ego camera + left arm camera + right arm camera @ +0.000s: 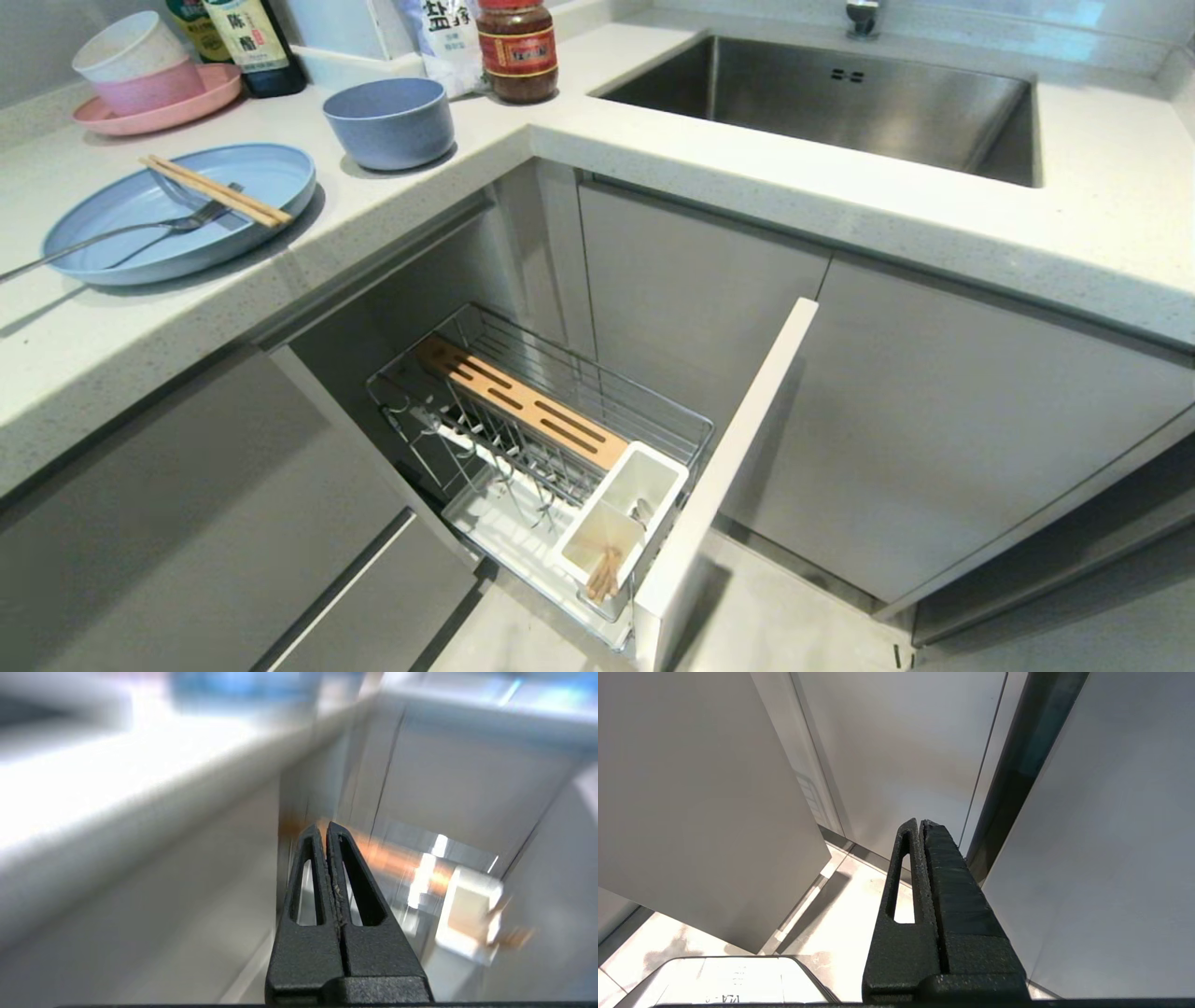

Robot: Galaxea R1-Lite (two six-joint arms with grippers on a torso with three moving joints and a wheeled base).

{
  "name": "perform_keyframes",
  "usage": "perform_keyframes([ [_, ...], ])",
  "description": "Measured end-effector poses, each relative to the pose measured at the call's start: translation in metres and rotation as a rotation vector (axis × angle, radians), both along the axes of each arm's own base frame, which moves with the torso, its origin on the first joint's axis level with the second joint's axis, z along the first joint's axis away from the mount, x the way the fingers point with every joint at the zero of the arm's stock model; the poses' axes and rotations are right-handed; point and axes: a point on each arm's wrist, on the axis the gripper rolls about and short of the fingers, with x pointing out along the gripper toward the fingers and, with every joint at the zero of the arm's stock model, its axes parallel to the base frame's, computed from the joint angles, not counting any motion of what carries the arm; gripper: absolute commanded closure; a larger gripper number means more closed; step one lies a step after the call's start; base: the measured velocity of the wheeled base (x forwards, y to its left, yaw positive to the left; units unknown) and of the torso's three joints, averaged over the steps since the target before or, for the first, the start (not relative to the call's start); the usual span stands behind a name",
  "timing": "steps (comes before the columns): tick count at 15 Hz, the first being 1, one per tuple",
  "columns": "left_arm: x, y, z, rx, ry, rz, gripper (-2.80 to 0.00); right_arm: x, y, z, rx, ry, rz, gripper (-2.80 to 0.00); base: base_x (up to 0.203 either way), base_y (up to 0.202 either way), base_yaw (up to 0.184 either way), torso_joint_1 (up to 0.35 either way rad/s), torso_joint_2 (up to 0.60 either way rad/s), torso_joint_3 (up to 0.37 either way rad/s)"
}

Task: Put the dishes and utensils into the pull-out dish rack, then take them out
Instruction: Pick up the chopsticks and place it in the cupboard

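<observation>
Both grippers (327, 828) (920, 823) outside head view.

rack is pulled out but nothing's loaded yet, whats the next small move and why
Probably raise the left gripper, shut and empty, toward the light-blue plate on the counter: chopsticks and fork lie across it, and the pull-out dish rack stands open.
</observation>
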Motion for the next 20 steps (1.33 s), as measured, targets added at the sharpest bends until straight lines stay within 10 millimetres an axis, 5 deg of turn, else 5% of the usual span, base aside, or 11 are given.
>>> perform_keyframes([
  [4, -0.051, -0.002, 0.090, 0.073, -0.177, -0.020, 0.00, 0.000, 0.000, 0.000, 0.000, 0.000, 0.000, 0.00, 0.000, 0.000, 0.000, 0.000, 0.00, 0.000],
  [7, -0.058, -0.002, 0.170, 0.092, -0.244, -0.020, 0.00, 0.000, 0.000, 0.000, 0.000, 0.000, 0.000, 0.00, 0.000, 0.000, 0.000, 0.000, 0.00, 0.000],
  [11, -0.002, 0.000, 0.246, 0.035, -0.182, -0.081, 0.00, 0.000, 0.000, 0.000, 0.000, 0.000, 0.000, 0.00, 0.000, 0.000, 0.000, 0.000, 0.00, 0.000],
  [20, 0.161, -0.007, 0.287, -0.336, 0.126, -0.002, 0.00, 0.000, 0.000, 0.000, 0.000, 0.000, 0.000, 0.00, 0.000, 0.000, 0.000, 0.000, 0.00, 0.000],
])
